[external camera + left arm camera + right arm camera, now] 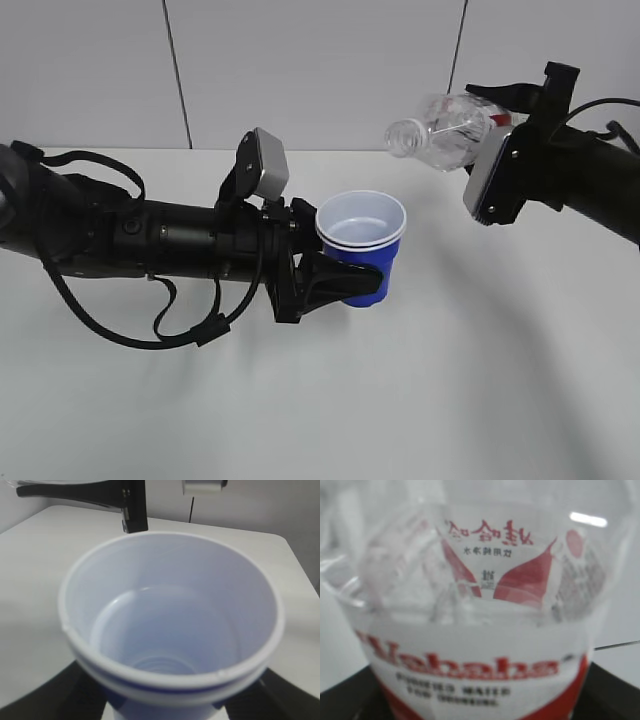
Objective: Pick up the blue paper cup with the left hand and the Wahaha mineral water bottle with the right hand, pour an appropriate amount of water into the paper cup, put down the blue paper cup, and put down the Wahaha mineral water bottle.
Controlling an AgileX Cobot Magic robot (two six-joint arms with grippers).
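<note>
Left claw [345,280] is clamped round the upright cup [360,240]; right claw [520,115] grips the bottle [445,130], tipped mouth-first above it.

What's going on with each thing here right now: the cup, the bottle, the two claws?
Cup: upright, lifted off the table, held; whether any water is inside can't be told.
Bottle: uncapped, tipped nearly flat, mouth toward the cup and off to its right; no water seen flowing.
Left end effector: closed around the cup.
Right end effector: closed on the bottle.
Table: white, beneath both.
</note>
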